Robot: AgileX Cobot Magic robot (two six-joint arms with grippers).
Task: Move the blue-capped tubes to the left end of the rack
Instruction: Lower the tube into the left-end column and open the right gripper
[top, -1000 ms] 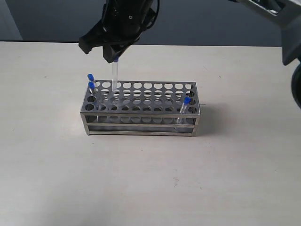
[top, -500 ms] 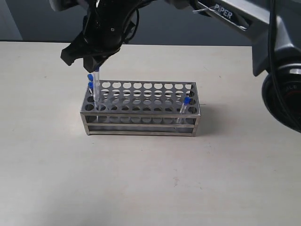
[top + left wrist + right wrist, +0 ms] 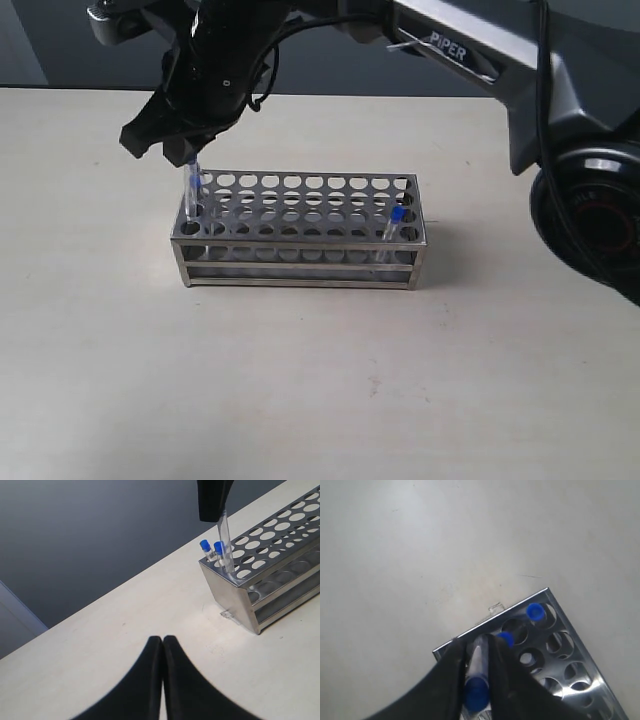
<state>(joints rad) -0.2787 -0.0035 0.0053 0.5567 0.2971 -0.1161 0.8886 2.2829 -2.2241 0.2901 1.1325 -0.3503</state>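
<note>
We note right end effector point(image 3: 477, 649) grasping thin clear blue-capped tube point(image 3: 192, 190), long axis upright, hanging straight below, tip at leftmost-column hole of perforated stainless-steel rack point(image 3: 300, 265). Left end effector point(image 3: 162, 647) clenched, empty, farther off.

The steel rack point(image 3: 300, 228) stands level (four rows of round holes on top). Two blue-capped tubes point(image 3: 205, 545) sit upright at its left end. A third tube point(image 3: 476, 690), pinched by the right gripper point(image 3: 477, 649), has its lower end at a hole beside them. The fourth tube point(image 3: 395, 224) leans near the right end.
</note>
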